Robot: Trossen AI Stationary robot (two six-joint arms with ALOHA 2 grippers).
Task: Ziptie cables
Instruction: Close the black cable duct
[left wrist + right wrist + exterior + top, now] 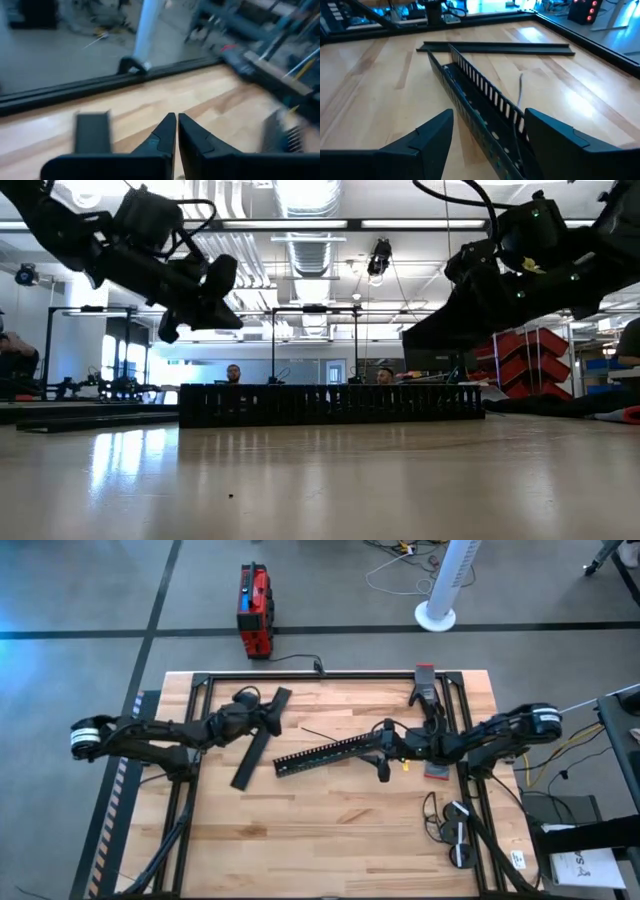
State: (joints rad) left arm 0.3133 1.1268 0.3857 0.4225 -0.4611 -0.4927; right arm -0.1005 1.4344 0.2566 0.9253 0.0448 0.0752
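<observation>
A long black slotted channel [330,752] lies slantwise on the wooden table. Thin wires [492,137] run inside it, and one grey wire [520,86] trails out over the wood. A flat black strip [258,745] lies to its left. My right gripper [490,135] is open above the channel's right end [384,748], with one finger on each side of it. My left gripper [177,127] is shut, holds nothing, and hovers over the strip's far part [272,720]. In the low view both grippers are clear of the table.
Black frame rails [320,673] border the table. A red and black tool [426,680] lies at the far right, a small grey pad [437,772] sits by the right arm, and black cords [450,828] lie near the right corner. A red case [254,610] and a white stand [437,614] are on the floor beyond.
</observation>
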